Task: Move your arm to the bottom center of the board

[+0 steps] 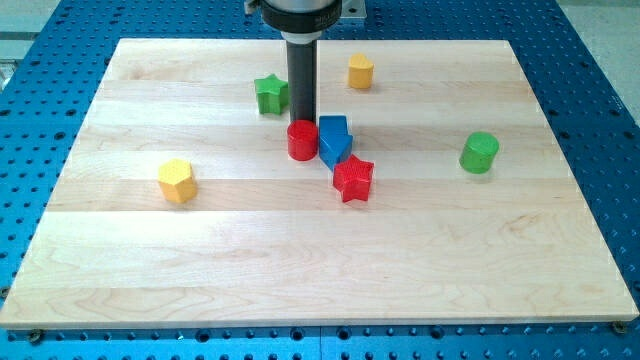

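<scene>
My dark rod comes down from the view's top centre, and my tip [302, 121] stands just behind the red cylinder [302, 140], touching or nearly touching it. A blue block [334, 138] sits right beside the red cylinder on its right. A red star [353, 179] lies just below the blue block. A green star [271, 94] is close to the rod's left. A yellow block [360, 72] lies to the upper right of the rod. A yellow hexagonal block [177, 181] sits at the left. A green cylinder [479, 152] sits at the right.
The wooden board [320, 280] lies on a blue perforated table [600, 120]. The robot's wrist housing [302, 15] hangs over the board's top edge.
</scene>
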Controlling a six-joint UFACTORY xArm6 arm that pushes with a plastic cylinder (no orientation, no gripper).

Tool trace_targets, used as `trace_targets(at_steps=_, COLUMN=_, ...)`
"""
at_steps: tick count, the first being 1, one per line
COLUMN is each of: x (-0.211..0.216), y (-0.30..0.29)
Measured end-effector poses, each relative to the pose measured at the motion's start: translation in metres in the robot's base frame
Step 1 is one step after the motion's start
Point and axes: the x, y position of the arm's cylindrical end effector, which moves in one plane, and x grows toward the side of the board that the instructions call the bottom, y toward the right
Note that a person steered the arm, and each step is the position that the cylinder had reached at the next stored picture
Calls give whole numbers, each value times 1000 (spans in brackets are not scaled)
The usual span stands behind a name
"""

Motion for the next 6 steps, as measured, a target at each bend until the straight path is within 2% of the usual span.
trace_targets(at_steps=2, x=93, y=-31)
trace_targets(at_steps=3, x=154, y=-5)
trace_targets(at_steps=4, x=156, y=82)
trace_targets(at_steps=5, x=114, y=94)
trace_targets(at_steps=6, x=146, y=86)
